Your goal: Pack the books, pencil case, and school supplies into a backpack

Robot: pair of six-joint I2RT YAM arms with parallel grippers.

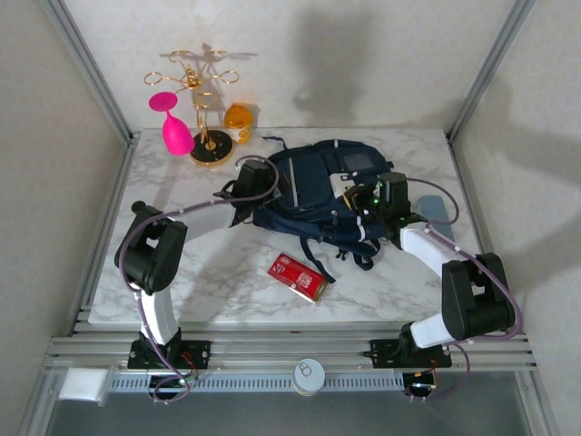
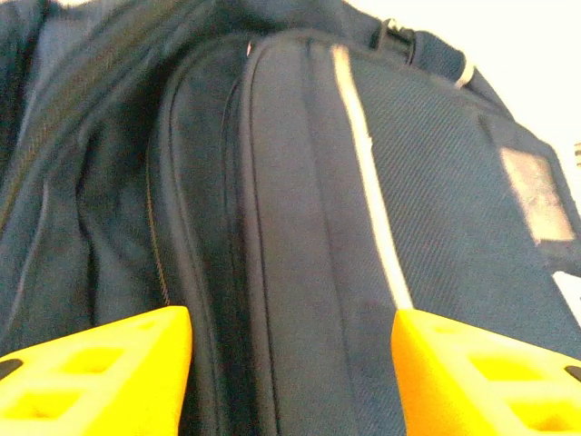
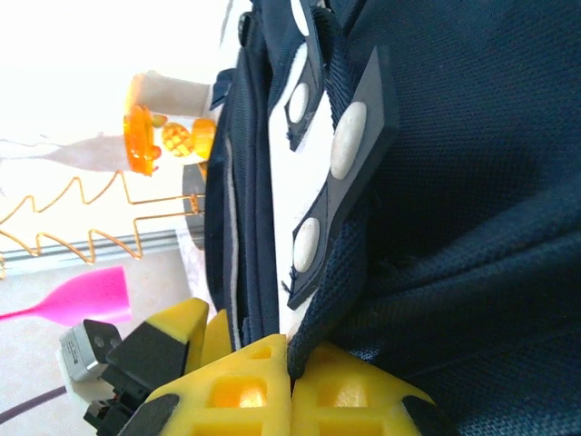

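Note:
The navy backpack point(image 1: 313, 182) lies in the middle of the table, its pale stripe point(image 2: 368, 173) running up its front. At its left edge my left gripper point(image 1: 252, 182) is open, yellow fingers point(image 2: 100, 372) apart on either side of a seam ridge point(image 2: 290, 381). My right gripper point(image 1: 365, 202) is shut on a fold of the backpack's fabric point(image 3: 313, 350) at its right side. The flat red box point(image 1: 297, 276) lies on the table in front of the backpack. The grey-blue pencil case point(image 1: 442, 207) lies at the right, partly behind my right arm. The books are out of view.
At the back left stand a gold wire rack point(image 1: 201, 100), a pink glass point(image 1: 172, 127) and an orange glass point(image 1: 238, 118); they also appear in the right wrist view, the pink glass point(image 3: 86, 295) low on the left. Frame posts border the table.

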